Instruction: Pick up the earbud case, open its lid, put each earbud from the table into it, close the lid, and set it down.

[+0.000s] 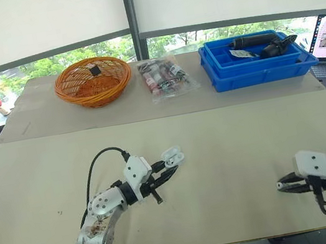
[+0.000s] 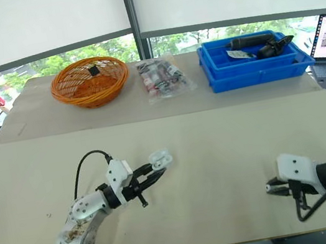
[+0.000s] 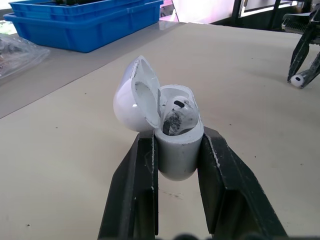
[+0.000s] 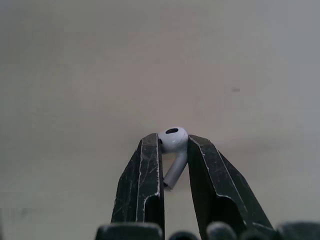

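Two pinches, bare table between: left tool on open earbud case, right tool on earbud (near front edge).

Head stereo downward; wrist cameras close

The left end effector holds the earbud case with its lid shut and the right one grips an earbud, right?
No, the lid is open, per the left wrist view. The left end effector holds the earbud case; the right end effector grips an earbud.
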Robot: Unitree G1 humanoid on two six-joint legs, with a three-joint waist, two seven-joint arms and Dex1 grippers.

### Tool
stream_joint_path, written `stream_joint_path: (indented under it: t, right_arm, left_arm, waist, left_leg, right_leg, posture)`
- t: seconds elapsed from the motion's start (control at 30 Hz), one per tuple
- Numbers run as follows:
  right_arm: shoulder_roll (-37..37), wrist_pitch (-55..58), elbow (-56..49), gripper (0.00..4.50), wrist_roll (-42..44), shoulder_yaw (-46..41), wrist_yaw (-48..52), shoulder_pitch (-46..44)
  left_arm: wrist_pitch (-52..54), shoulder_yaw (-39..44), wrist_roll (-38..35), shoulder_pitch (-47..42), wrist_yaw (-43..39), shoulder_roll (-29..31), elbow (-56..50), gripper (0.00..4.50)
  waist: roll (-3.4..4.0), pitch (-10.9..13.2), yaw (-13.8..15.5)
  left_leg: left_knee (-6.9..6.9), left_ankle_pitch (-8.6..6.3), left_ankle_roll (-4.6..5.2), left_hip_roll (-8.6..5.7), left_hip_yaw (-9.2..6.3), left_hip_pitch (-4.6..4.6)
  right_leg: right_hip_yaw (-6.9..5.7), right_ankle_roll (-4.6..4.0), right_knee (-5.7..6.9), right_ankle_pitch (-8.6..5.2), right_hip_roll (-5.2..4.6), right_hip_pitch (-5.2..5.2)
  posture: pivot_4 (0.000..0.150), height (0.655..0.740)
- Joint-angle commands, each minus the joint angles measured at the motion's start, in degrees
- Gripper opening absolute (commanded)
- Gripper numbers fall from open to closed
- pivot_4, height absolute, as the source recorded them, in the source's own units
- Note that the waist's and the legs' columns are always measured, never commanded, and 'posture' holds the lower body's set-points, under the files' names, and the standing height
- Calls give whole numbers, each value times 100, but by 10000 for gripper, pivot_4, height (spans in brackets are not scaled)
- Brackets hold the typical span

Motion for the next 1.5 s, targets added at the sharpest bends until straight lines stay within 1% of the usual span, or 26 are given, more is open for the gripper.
stream_joint_path:
  t: [0.03,0.17,0.4,0.63,0.9,0.97,1.13,1.27,1.37,1.47,1.5]
  right_arm:
    - [-169,-592,90,3293,-112,98,384,-78]
    - [-192,-822,166,3292,-208,264,558,-122]
    - [-248,-814,173,3292,-332,387,661,-66]
    - [-338,-583,107,3292,54,413,1058,-242]
    - [-321,-689,236,3292,-270,586,1038,-312]
    - [-278,-632,249,13855,-333,616,952,-350]
    - [-257,-520,72,30084,-242,512,879,-353]
    - [-400,-195,-328,30300,-58,151,813,-179]
    - [-553,320,-867,30300,-69,-267,661,19]
    - [-714,1028,-1490,30300,-124,-655,517,246]
    - [-823,1547,-1929,30300,-277,-768,437,396]
  left_arm:
    - [121,50,-151,123,82,37,-482,5756]
    - [266,41,-170,290,141,52,-728,5756]
    - [385,31,-203,425,211,109,-920,5755]
    - [435,43,-237,449,258,141,-966,5756]
    - [496,27,-264,485,296,160,-1053,5756]
    - [504,23,-271,486,300,167,-1062,5755]
    - [525,14,-281,494,298,183,-1070,5755]
    - [549,-9,-292,525,283,192,-1092,5756]
    - [551,-28,-290,563,270,203,-1112,5756]
    - [567,-47,-296,594,271,210,-1141,5756]
    - [577,-63,-299,613,271,211,-1152,5755]
  waist:
    - [0,0,0]
    - [-1,1,9]
    - [-3,1,75]
    - [-2,1,102]
    - [-3,1,98]
    - [-3,1,97]
    - [-20,3,58]
    - [-17,4,56]
    - [-3,7,66]
    - [-1,7,82]
    - [-2,6,89]
  left_leg:
    - [0,0,0,0,0,0]
    - [1,0,0,-1,0,1]
    - [2,0,0,-1,0,5]
    - [2,0,0,-2,0,5]
    - [1,0,0,0,0,7]
    - [2,0,0,0,0,7]
    - [3,0,0,1,0,13]
    - [4,0,-1,0,0,14]
    - [4,0,-1,-1,0,13]
    - [4,0,-1,-1,1,11]
    - [3,0,-1,-2,1,11]
  right_leg:
    - [0,0,1,0,0,1]
    - [1,0,1,0,-1,2]
    - [0,0,1,0,-1,6]
    - [1,0,-1,0,-2,6]
    - [1,-1,0,0,-1,6]
    - [1,-1,0,0,-1,6]
    - [1,-1,2,1,-1,12]
    - [1,-2,7,1,0,13]
    - [2,-2,8,1,-2,11]
    - [3,-2,5,1,-2,10]
    - [2,-1,6,1,-2,10]
  posture:
    - [1500,7114]
    - [1500,7114]
    - [1500,7114]
    - [1500,7114]
    - [1500,7114]
    - [1500,7114]
    - [1500,7114]
    - [1500,7114]
    - [1500,7114]
    - [1500,7114]
    - [1500,7114]
